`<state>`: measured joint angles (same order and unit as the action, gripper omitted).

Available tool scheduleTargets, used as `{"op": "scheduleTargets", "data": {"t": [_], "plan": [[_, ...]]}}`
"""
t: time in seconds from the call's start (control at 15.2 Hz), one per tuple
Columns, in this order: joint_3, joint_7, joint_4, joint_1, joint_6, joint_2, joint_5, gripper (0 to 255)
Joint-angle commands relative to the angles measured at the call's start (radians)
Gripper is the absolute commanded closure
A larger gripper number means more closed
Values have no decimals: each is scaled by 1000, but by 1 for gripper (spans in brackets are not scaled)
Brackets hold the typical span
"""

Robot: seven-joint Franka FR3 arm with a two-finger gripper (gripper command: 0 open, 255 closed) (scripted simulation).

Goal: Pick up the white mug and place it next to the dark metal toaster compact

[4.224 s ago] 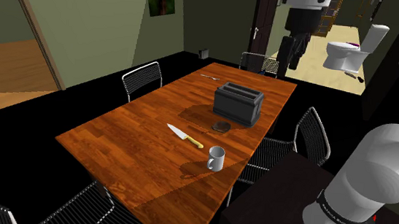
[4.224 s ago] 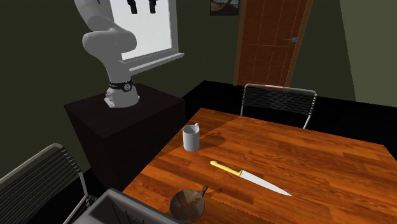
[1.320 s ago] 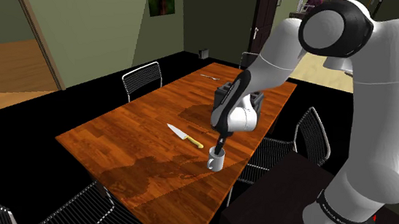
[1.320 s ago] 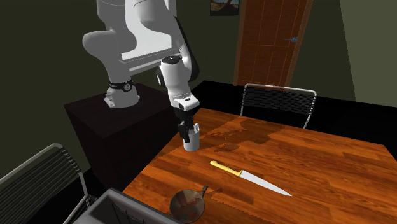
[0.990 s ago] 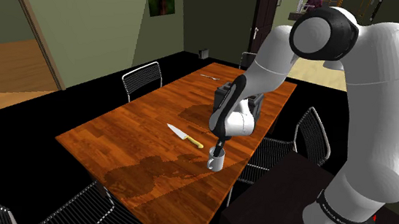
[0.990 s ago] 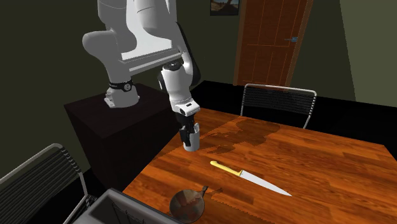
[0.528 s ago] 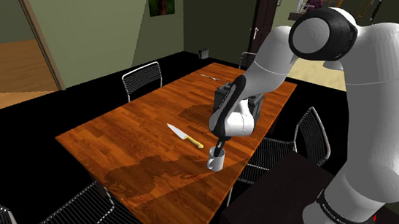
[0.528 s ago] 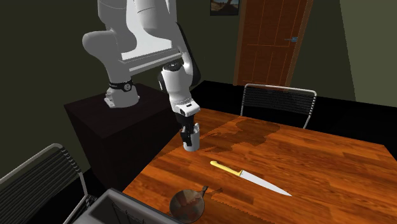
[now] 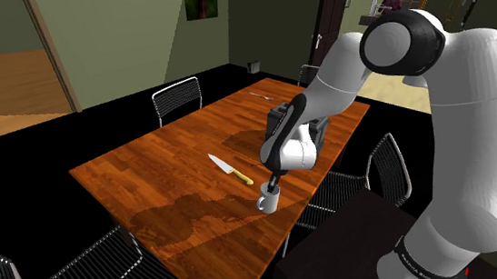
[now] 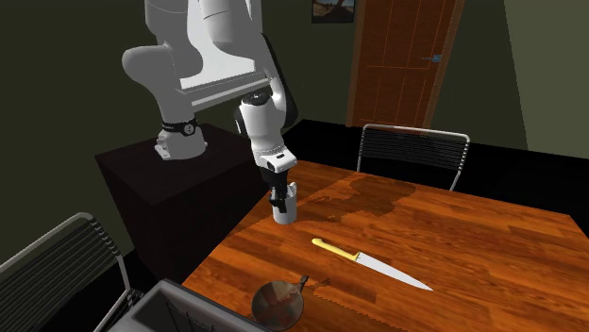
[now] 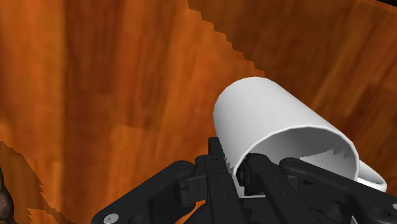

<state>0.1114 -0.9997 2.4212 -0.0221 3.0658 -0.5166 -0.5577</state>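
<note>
Since it descended, the claw (image 11: pixel 238 177) clasps the white mug (image 11: pixel 267 118).

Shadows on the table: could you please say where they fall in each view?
Shoulder view: the arm's shadow darkens the table lower left of the mug; second exterior view: it falls right of the mug; wrist view: jagged shadow edges cross the wood.

The white arm (image 9: pixel 343 78) arched up with its elbow high, then reached down, the wrist bent. Its black gripper (image 9: pixel 271 183) pointed straight down, the fingers (image 11: pixel 217 164) pinched on the rim wall of the white mug (image 11: pixel 267 114).
</note>
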Motion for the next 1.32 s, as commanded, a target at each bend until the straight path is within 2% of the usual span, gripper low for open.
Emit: {"op": "scheduleTargets", "data": {"t": [0.0,0.59,1.25], "plan": [[0,0,0,0,0,0,0,255],[-90,69,50,80,-104,146,54,255],[-184,175,85,151,-223,300,168,255]]}}
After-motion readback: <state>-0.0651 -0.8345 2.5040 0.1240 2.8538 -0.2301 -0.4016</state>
